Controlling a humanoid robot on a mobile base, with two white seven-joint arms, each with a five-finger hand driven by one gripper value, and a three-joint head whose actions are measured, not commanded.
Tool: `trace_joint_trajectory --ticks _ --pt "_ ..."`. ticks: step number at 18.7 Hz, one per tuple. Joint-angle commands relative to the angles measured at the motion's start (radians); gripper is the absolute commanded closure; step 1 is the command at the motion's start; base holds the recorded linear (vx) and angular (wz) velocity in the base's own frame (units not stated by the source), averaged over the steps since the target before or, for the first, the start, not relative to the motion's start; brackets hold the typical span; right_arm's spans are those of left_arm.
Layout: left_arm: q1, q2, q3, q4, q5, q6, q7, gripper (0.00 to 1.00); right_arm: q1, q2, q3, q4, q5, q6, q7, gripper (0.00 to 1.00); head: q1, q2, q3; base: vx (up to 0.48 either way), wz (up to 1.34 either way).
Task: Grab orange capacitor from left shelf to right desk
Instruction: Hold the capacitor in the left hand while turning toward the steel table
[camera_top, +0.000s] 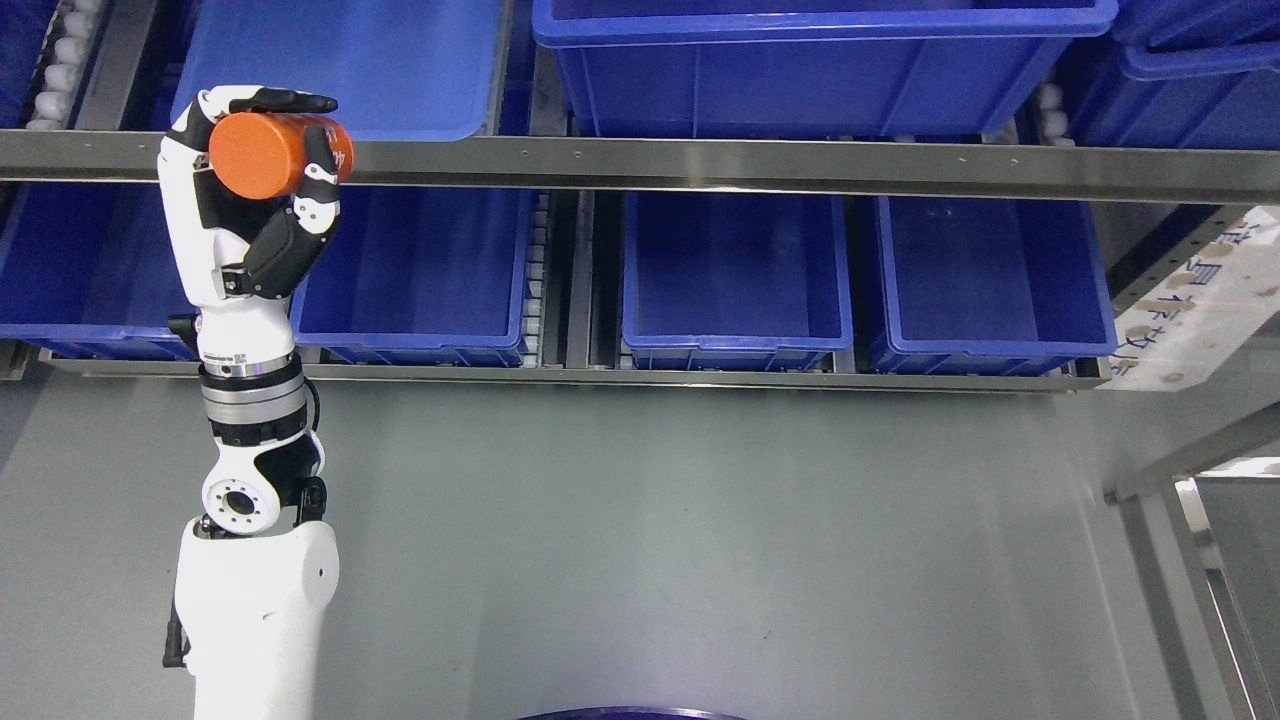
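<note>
1. The left hand (262, 170) is raised in front of the shelf (640, 165), its fingers (318, 190) curled round the orange capacitor (272, 155) and the thumb lying across the right side, so the thing is clamped in the hand, clear of every bin.
2. The capacitor is a short, smooth cylinder, bright orange, with a flat round end turned toward the camera; some white print shows on its side beneath the fingers, too small to read.
3. It looks rigid and fairly light for this hand. The glossy shell is likely slippery, so a wrap across the barrel, as now, seems safer than a pinch on the flat ends.
4. Behind and below the hand sit the blue bins (415, 275) of the shelf; those in view to the right of the hand look empty.
5. Far to the right of the hand and lower, a grey frame edge (1190, 470) shows, perhaps the tabletop; the carry there appears not yet done.
6. The right arm is out of view.
</note>
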Motion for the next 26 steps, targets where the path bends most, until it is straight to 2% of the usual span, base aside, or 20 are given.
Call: trace_joint_trajectory --ticks 1,16,22,26 --pt "-0.003 0.017 -0.02 0.0 0.0 0.001 0.001 0.97 0.033 -0.017 -0.012 -0.023 0.0 -0.001 0.0 0.0 0.0 0.0 0.0 -0.02 -0.31" --pt "-0.012 0.017 -0.08 0.003 0.017 0.037 0.002 0.97 0.033 -0.017 -0.012 -0.023 0.0 -0.001 0.0 0.0 0.0 0.0 0.0 -0.027 -0.6" --pt "-0.017 0.017 -0.111 0.003 0.018 0.174 0.002 0.97 0.033 -0.017 -0.012 -0.023 0.0 -0.001 0.0 0.0 0.0 0.0 0.0 0.059 -0.85" --pt "-0.018 0.017 -0.187 0.003 0.018 0.195 0.002 0.98 0.033 -0.017 -0.012 -0.023 0.0 -0.001 0.0 0.0 0.0 0.0 0.0 0.161 -0.74"
